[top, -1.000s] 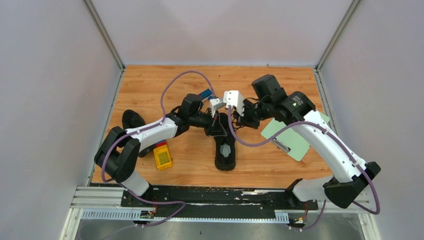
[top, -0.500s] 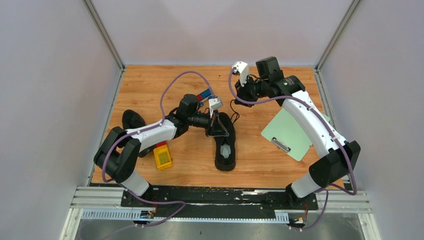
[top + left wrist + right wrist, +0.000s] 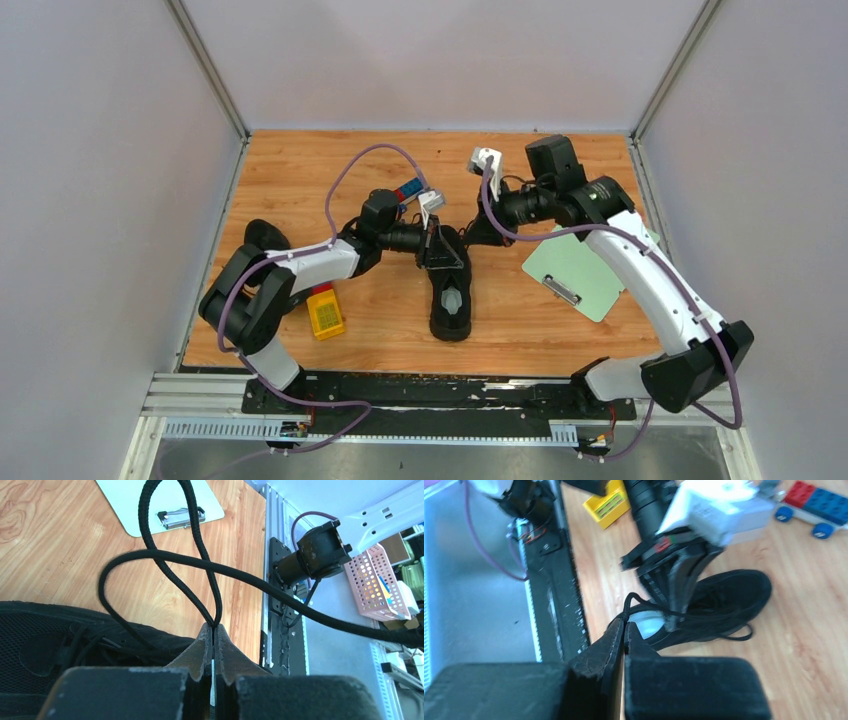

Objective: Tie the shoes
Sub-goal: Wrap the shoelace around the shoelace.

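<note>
Overhead, a black fabric low-top sneaker [image 3: 450, 305] lies at the centre of the wooden counter [image 3: 300, 170], its long axis running 12 to 6 o'clock with the heel toward the arm bases. Its mate [image 3: 262, 236] sits out at 9 o'clock, partly hidden behind the left arm. The left fingers [image 3: 437, 250] are over the laced throat, and the right fingers [image 3: 472, 236] are just beside them, toward 12 o'clock from the shoe's middle, so both arms are about equally near. A pale green clipboard [image 3: 590, 275] lies at 3 o'clock and a yellow block [image 3: 325, 313] at 8 o'clock. From the left wrist, the fingers are pressed shut on the base of a loop of thin black lace [image 3: 200, 550] that rises toward 12 o'clock, while another strand crosses it and runs off slack toward 4 o'clock. From the right wrist, that arm's fingers are closed too, apparently pinching a strand that leads up toward the sneaker at 2 o'clock. As I judge it, the coming pull depends on drawing the two holds apart across the shoe's long axis.
</note>
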You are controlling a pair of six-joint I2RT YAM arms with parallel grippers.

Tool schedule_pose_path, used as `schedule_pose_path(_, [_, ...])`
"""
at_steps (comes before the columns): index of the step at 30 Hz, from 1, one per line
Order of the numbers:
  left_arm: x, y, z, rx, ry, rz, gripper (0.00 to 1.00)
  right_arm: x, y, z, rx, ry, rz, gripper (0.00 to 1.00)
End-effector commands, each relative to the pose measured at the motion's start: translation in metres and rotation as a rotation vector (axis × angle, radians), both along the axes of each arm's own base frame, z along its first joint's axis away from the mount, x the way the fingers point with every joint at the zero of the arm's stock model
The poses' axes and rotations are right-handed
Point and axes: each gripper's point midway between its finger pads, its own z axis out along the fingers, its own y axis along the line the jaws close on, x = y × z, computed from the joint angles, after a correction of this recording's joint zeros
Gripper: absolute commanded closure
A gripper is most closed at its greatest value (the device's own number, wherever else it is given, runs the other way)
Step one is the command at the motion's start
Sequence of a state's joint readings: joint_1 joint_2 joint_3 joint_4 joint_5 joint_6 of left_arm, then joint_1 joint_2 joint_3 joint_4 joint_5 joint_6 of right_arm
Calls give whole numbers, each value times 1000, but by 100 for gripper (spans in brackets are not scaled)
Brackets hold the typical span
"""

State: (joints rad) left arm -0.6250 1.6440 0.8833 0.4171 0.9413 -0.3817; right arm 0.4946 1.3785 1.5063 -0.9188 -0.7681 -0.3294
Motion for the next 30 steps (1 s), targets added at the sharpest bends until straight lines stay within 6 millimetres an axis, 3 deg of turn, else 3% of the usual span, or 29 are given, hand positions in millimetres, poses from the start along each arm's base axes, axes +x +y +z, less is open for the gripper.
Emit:
schedule_pose_path(1, [9,-5,13,-47,-15,22,100,-52,-3,2,41,45,149,100])
schedule_pose_path(5, [11,0,7,6,-28,28,100,-79,-21,-22,-31,49,198,100])
schedule_pose_path(10, [11,13,5,73,-53,54,100,-98,-41,-42,-122,-24,226,100])
schedule_pose_path(19, [26,18,4,91,-45,110,100,-103,-56,-65,-214,-65,242,100])
schedule_pose_path(24, [24,18,0,86,-31,109,100,-83,-34,-53,-165,-89,211,100])
schedule_pose_path(30, [21,18,1,84,-35,104,100,-51,9,-6,-88,-167,218,100])
